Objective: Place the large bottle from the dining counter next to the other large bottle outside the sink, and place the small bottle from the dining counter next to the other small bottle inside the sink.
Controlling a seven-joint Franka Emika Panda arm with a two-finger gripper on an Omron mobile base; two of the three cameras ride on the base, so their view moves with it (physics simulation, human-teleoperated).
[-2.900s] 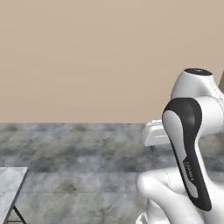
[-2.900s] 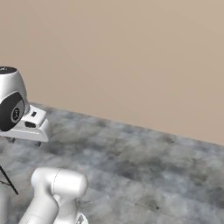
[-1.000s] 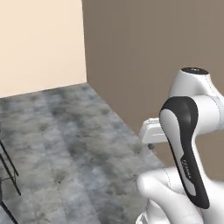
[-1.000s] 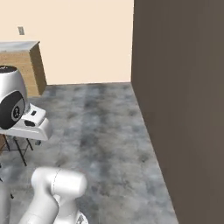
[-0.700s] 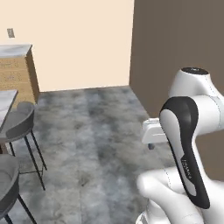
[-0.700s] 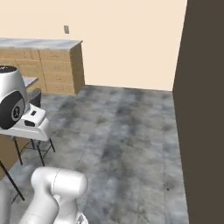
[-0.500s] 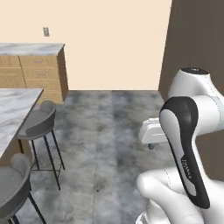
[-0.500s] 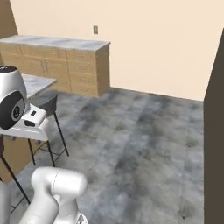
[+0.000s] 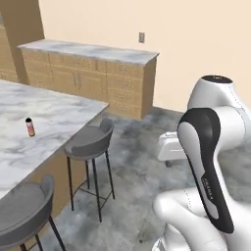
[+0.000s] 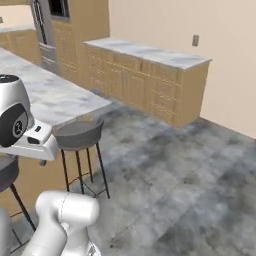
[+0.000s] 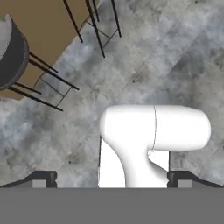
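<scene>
small bottle (image 9: 30, 127) near dining counter (image 9: 59, 115) edge

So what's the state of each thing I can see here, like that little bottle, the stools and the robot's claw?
small bottle: upright on the dining counter, cap on, untouched.
gripper: open, holding nothing, pointing down at the floor.
near stool: standing at the counter, unoccupied.
far stool: standing at the counter, unoccupied.

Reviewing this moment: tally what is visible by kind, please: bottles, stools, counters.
Small bottle, pale pink fading to orange with a black cap, standing on the dining counter: 1
Grey stools along the dining counter: 2
Counters, the dining counter, the wall counter on tan cabinets and the back counter beyond the fridge: 3
Total: 6
</scene>
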